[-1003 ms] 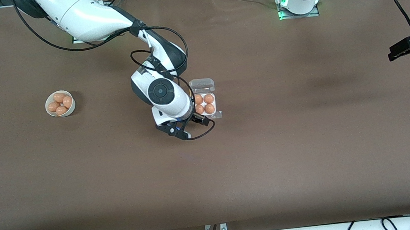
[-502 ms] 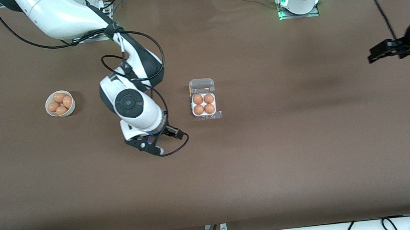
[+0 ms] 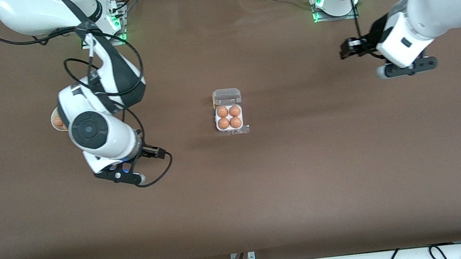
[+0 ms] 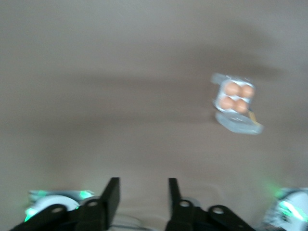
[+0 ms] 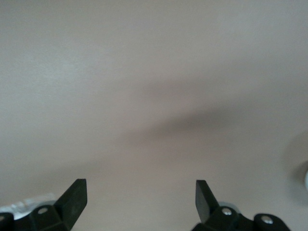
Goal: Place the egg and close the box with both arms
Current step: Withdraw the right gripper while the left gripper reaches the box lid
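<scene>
I see four orange-brown eggs (image 3: 229, 117) filling the small clear-plastic hinged box (image 3: 226, 97), lid up, so closing comes next: my right end effector (image 5: 140, 198) hangs released over bare worktop (image 3: 308, 181), the left end effector (image 4: 140, 198) empty, part-closed, well apart from the box.

- Box (image 3: 229, 115) sits mid-table (image 3: 307, 173), lid (image 3: 226, 96) open and lying on the side of the box farther from the front camera.
- Four eggs (image 3: 229, 117) in the box, one per cell, two rows of two.
- Bowl (image 3: 56, 122), well apart from the box toward the right arm's end, mostly hidden under the right arm; one egg shows in it.
- Right gripper (image 3: 154, 153) up over bare table, between bowl and box.
- Left gripper (image 3: 347, 49) up over bare table, well apart from the box toward the left arm's end.
</scene>
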Available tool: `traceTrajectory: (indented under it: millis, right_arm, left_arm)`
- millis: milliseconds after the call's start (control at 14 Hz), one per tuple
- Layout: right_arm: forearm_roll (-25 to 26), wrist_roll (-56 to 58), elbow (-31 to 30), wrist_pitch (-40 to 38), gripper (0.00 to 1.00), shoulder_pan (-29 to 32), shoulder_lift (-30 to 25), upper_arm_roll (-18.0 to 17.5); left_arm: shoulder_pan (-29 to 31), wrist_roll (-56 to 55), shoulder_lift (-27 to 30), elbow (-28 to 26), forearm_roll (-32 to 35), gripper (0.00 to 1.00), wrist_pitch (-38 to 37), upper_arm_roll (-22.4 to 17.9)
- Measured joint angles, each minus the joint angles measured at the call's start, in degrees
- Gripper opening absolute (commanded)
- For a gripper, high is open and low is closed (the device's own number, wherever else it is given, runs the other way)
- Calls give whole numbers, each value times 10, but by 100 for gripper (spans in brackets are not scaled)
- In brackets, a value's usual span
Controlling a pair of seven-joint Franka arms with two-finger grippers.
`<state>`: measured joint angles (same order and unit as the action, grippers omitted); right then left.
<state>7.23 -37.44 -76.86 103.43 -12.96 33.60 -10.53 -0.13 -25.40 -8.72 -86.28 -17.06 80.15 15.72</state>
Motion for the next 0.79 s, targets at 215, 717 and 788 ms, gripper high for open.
traceTrajectory:
  millis: [215, 717, 788]
  right_arm:
    - [0, 99, -30, -9, 100, 5, -53, 35]
    - [0, 187, -185, -25, 100, 84, -288, 63]
    - [0, 201, -197, -40, 100, 90, -314, 63]
  left_arm:
    - [-49, -49, -36, 0, -17, 5, -1, 27]
    - [-205, -134, -165, 4, -18, 3, 22, 31]
    - [-215, -137, -185, 12, -18, 4, 25, 31]
